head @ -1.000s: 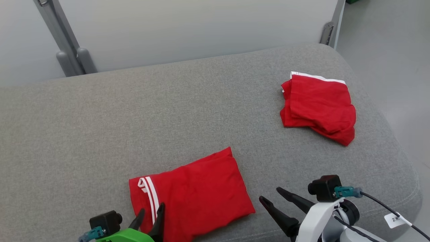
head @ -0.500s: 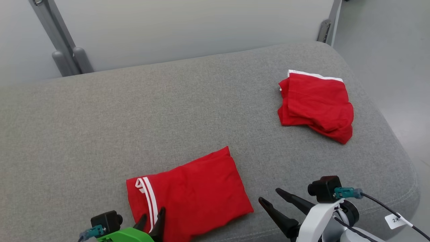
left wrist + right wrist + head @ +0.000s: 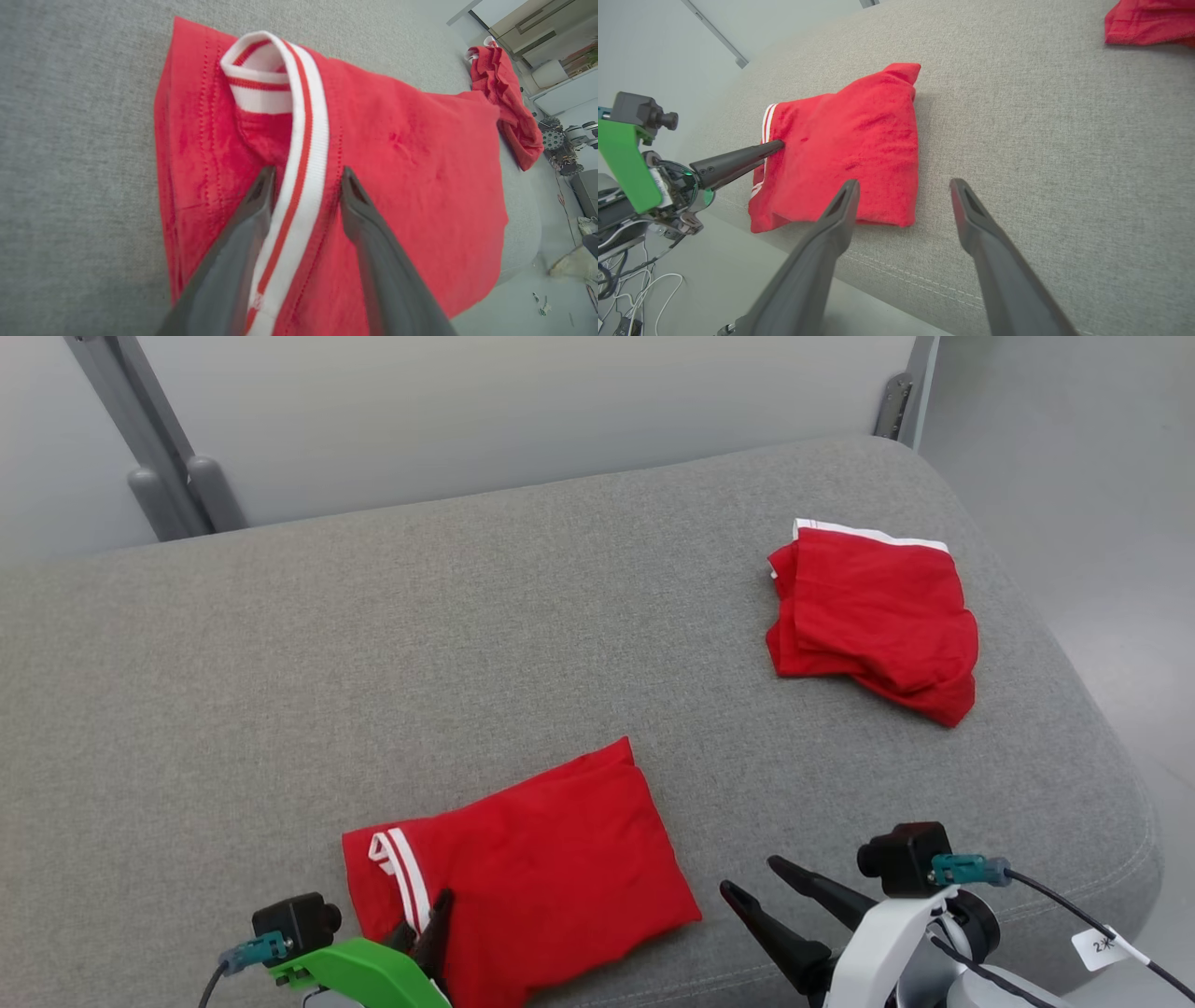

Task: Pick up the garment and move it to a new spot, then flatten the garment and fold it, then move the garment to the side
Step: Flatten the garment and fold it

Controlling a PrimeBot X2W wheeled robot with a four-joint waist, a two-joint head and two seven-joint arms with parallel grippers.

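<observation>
The left gripper was held low at the lower left, on a green wrist, with its fingers set a little apart. The right gripper was held at the lower right, on a white arm, with its fingers spread wide.

Bare cushion lies open between the folded garment near the front edge and the other red garment at right. Grey posts stand behind, left.

Small white paper tag on the thin black cable, lower right of the head view: a "2", then an unreadable mark.
</observation>
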